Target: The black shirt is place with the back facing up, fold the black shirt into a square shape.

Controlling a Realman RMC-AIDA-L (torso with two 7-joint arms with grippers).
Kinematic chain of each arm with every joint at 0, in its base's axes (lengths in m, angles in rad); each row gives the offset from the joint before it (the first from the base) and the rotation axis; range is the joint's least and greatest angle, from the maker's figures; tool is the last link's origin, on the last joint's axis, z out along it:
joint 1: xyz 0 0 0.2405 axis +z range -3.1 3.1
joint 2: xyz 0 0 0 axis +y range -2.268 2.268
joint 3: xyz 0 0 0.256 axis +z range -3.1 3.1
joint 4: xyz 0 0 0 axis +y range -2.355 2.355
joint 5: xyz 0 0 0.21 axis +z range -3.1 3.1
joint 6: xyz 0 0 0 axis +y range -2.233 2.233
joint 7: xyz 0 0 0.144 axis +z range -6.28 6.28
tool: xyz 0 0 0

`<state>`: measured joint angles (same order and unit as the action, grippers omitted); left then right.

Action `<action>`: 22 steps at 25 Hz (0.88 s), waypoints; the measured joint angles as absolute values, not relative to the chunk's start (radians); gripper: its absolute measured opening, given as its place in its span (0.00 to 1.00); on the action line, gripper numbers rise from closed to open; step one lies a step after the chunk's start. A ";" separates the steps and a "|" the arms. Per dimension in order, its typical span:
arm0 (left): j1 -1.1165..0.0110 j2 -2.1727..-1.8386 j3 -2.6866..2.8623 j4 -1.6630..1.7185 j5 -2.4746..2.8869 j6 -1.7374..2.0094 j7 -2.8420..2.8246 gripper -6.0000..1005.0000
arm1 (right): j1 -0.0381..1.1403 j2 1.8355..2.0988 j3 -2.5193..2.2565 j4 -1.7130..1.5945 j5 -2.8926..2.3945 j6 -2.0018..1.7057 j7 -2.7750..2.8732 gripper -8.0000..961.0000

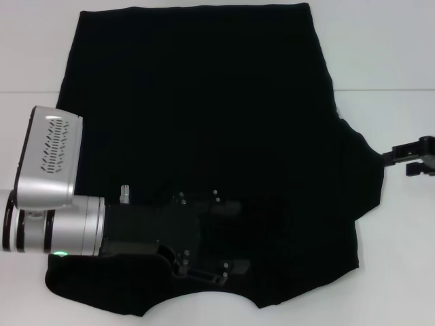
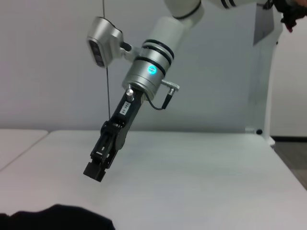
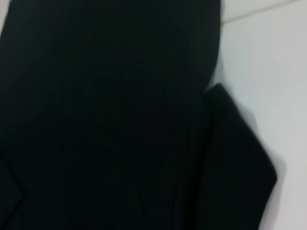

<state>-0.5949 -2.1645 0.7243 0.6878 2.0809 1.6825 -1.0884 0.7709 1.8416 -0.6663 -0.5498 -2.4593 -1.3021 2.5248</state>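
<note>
Silver arms w/ black rings; black grippers; green, blue LEDs; perforated silver cam housing.

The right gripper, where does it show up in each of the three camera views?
Head view: right gripper at the right edge, beside the black shirt's sleeve.
Left wrist view: mid-left, hanging above the table.
Right wrist view: not in it.
Shared landmark: the black shirt, seen in all three.

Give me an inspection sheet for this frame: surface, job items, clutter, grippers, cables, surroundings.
Surface: white table, seam line across its far part.
Job's things: black shirt spread flat, right sleeve sticking out sideways, not yet folded.
Clutter: nothing seen.
Grippers: left gripper well above the shirt's near edge; right gripper beside the right sleeve, raised above the table in the left wrist view.
Cables: short cable at the right wrist.
Surroundings: plain pale wall.
</note>
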 joint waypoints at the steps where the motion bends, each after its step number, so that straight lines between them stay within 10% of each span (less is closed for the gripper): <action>1: -0.597 -2.164 0.724 0.690 2.094 1.676 -1.088 0.90 | 0.777 1.845 -0.678 -0.539 -2.463 -1.289 2.534 0.73; 22: -0.601 -2.161 0.714 0.693 2.099 1.645 -1.097 0.90 | 0.793 1.880 -0.759 -0.462 -2.468 -1.145 2.572 0.73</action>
